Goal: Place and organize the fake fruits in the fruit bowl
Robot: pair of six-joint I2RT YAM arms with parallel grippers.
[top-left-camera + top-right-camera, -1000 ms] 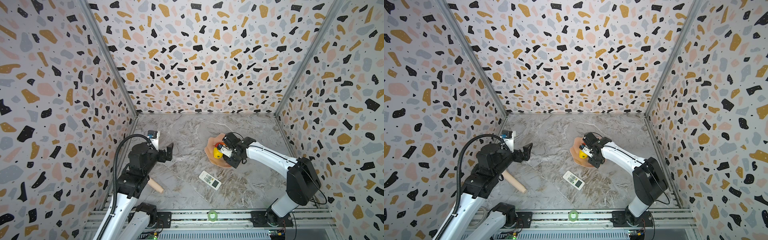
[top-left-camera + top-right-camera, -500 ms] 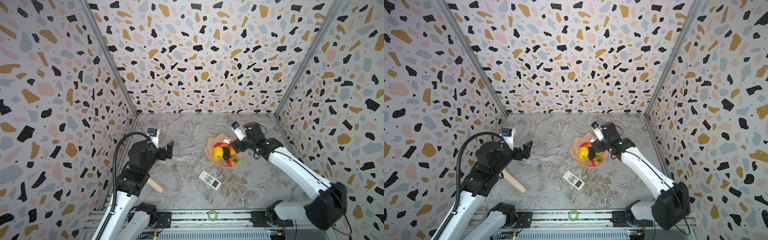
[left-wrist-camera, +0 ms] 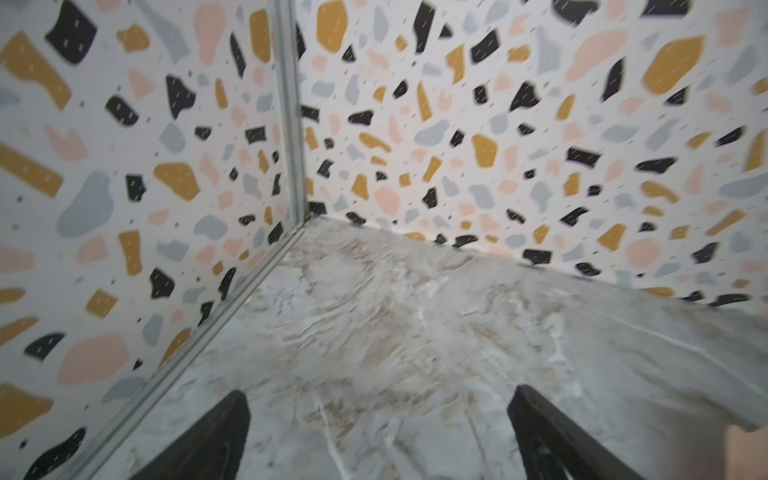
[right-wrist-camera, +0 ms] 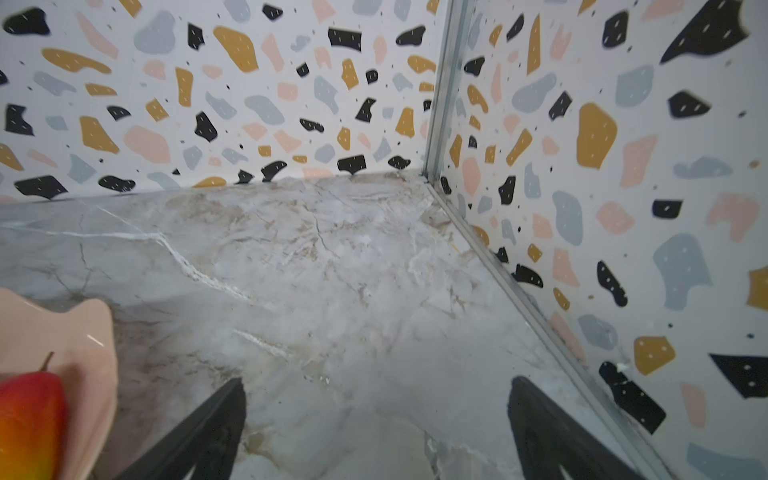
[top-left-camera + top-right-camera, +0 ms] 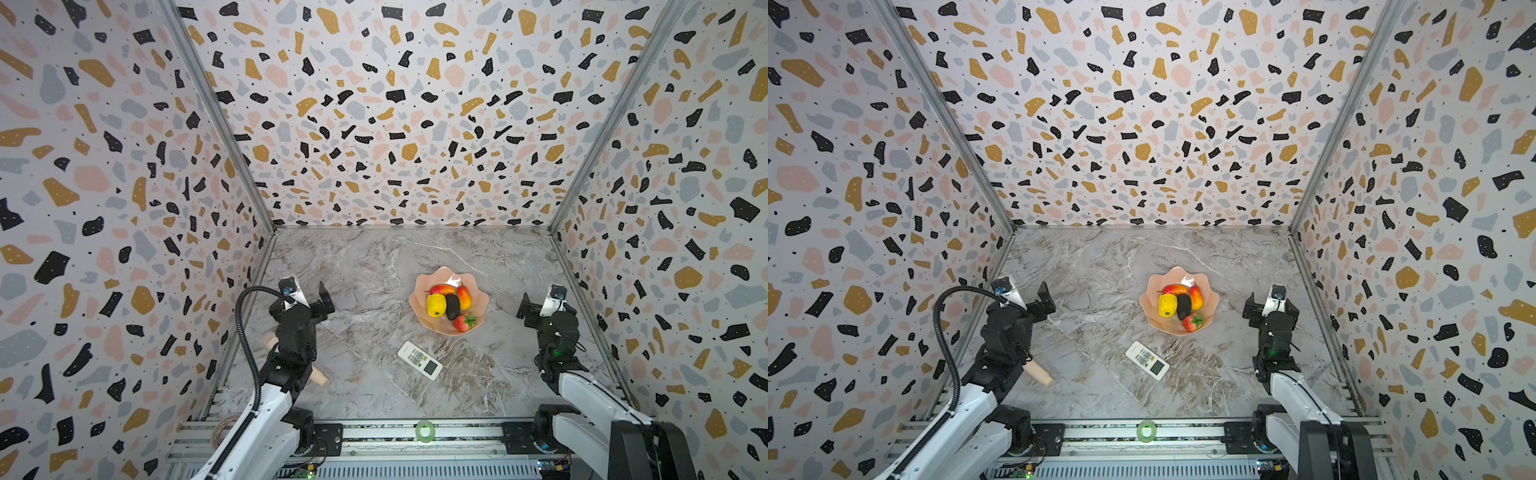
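Note:
In both top views the peach fruit bowl (image 5: 420, 318) (image 5: 1173, 275) sits right of the table's middle. It holds the fake fruits: a lumpy yellow one (image 5: 435, 304), a blackish oval (image 5: 452, 306), two mangoes (image 5: 442, 289) (image 5: 464, 296) and a strawberry (image 5: 463, 322). My right gripper (image 5: 544, 305) (image 4: 376, 411) is open and empty, well right of the bowl by the right wall. Its wrist view catches the bowl's rim (image 4: 83, 332) and one mango (image 4: 29, 415). At the left, far from the bowl, my left gripper (image 5: 309, 297) (image 3: 380, 415) stands open over bare marble.
A white remote (image 5: 419, 360) lies in front of the bowl. A beige wooden cylinder (image 5: 320, 376) lies partly hidden behind the left arm. A green tape roll (image 5: 424, 430) sits on the front rail. Patterned walls close in three sides.
My right gripper has opened and pulled back from over the bowl to the right wall, uncovering the fruits in the bowl. The left arm has moved a little down and sideways.

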